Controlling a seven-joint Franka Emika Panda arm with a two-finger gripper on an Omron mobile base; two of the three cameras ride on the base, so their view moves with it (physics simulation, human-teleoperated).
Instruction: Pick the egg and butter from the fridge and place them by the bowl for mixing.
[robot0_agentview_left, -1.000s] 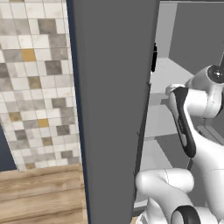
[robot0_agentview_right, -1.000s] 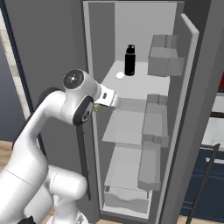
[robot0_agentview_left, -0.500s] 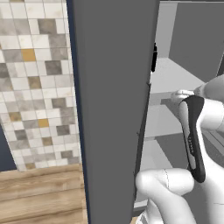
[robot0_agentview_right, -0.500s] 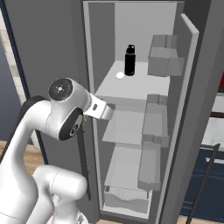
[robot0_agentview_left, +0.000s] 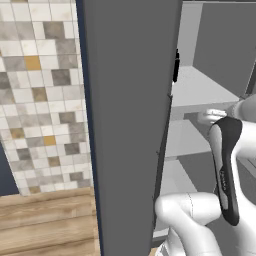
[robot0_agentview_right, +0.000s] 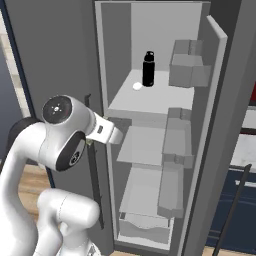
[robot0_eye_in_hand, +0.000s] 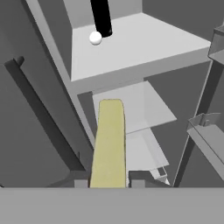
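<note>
Gripper (robot0_eye_in_hand: 106, 183) pinches the butter (robot0_eye_in_hand: 108, 144) outside the fridge (robot0_agentview_right: 150, 107) opening; egg (robot0_eye_in_hand: 95, 38) sits beside the black bottle (robot0_agentview_right: 148, 69).

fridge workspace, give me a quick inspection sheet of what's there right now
surface: fridge stands open, pale grey shelves, bins on the inner door
job's things: egg sits on the upper shelf beside the black bottle; butter is held between the gripper's tips, lifted in front of the shelves
clutter: black bottle upright on the upper shelf
grippers: gripper shut on the butter
cables: nothing seen
surroundings: tiled wall and wooden floor left of the fridge door
</note>
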